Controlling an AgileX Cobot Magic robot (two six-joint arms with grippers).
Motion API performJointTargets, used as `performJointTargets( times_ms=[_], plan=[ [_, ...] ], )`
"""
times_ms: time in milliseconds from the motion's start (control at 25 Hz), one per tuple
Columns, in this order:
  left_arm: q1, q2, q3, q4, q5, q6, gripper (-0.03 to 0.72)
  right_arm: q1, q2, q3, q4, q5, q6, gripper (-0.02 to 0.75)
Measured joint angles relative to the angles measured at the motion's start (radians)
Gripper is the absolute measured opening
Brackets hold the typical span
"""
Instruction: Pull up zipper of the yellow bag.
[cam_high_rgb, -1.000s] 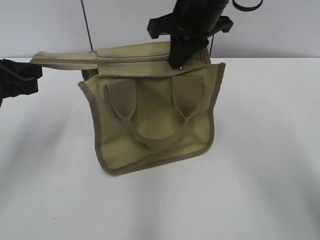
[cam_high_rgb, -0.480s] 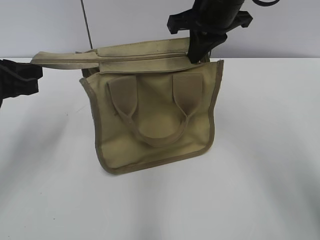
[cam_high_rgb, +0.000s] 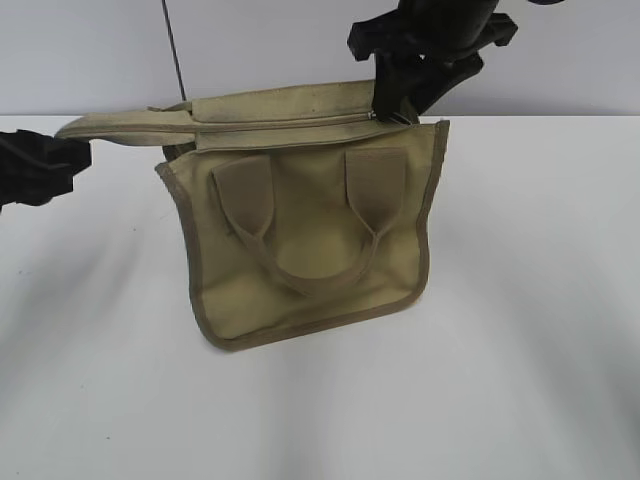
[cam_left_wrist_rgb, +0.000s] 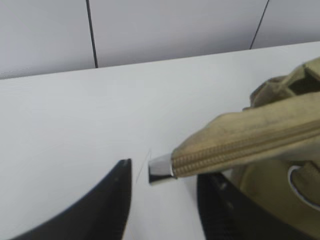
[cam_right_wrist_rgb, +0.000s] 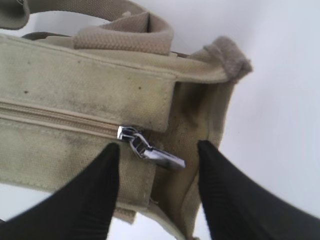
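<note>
The yellow bag (cam_high_rgb: 310, 240) stands upright on the white table, handles facing me. Its zipper pull (cam_high_rgb: 374, 115) sits at the right end of the top zip line, which looks shut along its length. My right gripper (cam_high_rgb: 397, 100) hovers over that corner. In the right wrist view its jaws (cam_right_wrist_rgb: 159, 147) are open on either side of the silver pull (cam_right_wrist_rgb: 150, 150) without touching it. My left gripper (cam_high_rgb: 55, 160) is at the left, open. The metal-capped end of the zip tape (cam_left_wrist_rgb: 161, 168) lies between its jaws (cam_left_wrist_rgb: 162, 175), and the tape seems to rest on the right finger.
The white table (cam_high_rgb: 520, 330) spreads around the bag. A grey wall with a dark vertical seam (cam_high_rgb: 172, 50) stands behind.
My right gripper has moved right along the bag's top edge to the right corner, and the pull went with it. My left gripper has dropped slightly below the tape end.
</note>
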Motion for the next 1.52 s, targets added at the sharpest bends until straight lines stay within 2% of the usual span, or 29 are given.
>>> performJointTargets(
  times_ms=[80, 160, 240, 400, 520, 600, 720, 880, 1080, 1320, 1520],
  plan=[
    [-0.015, 0.000, 0.000, 0.000, 0.076, -0.019, 0.437, 0.000, -0.025, 0.001, -0.002, 0.001, -0.008, 0.454],
    [-0.044, 0.000, 0.000, -0.005, 0.188, -0.054, 0.471, -0.001, -0.053, 0.001, -0.014, 0.001, -0.012, 0.494],
    [-0.090, 0.000, 0.000, -0.032, 0.324, -0.073, 0.458, -0.001, -0.085, 0.001, -0.026, 0.002, -0.013, 0.506],
    [-0.185, 0.000, -0.032, -0.174, 0.623, -0.048, 0.401, 0.002, -0.154, 0.001, -0.041, 0.003, -0.019, 0.513],
    [-0.215, -0.004, -0.120, -0.413, 0.864, 0.191, 0.391, 0.024, -0.232, 0.025, -0.082, 0.003, -0.025, 0.513],
    [-0.220, -0.025, -0.192, -0.567, 1.006, 0.368, 0.389, 0.047, -0.305, 0.101, -0.114, 0.001, -0.026, 0.513],
    [-0.222, -0.107, -0.295, -0.673, 1.159, 0.464, 0.394, 0.073, -0.450, 0.274, -0.136, 0.001, -0.027, 0.514],
    [-0.222, -0.291, -0.329, -0.682, 1.299, 0.487, 0.451, 0.080, -0.705, 0.542, -0.138, -0.036, -0.032, 0.517],
    [-0.222, -0.592, -0.306, -0.657, 1.440, 0.489, 0.541, 0.080, -1.015, 0.847, -0.143, -0.050, -0.043, 0.587],
    [-0.222, -0.900, -0.163, -0.631, 1.503, 0.497, 0.554, 0.080, -1.391, 1.143, -0.145, -0.049, -0.055, 0.608],
    [-0.222, -1.106, -0.068, -0.622, 1.497, 0.592, 0.556, 0.080, -1.637, 1.298, -0.146, -0.052, -0.060, 0.608]
  ],
)
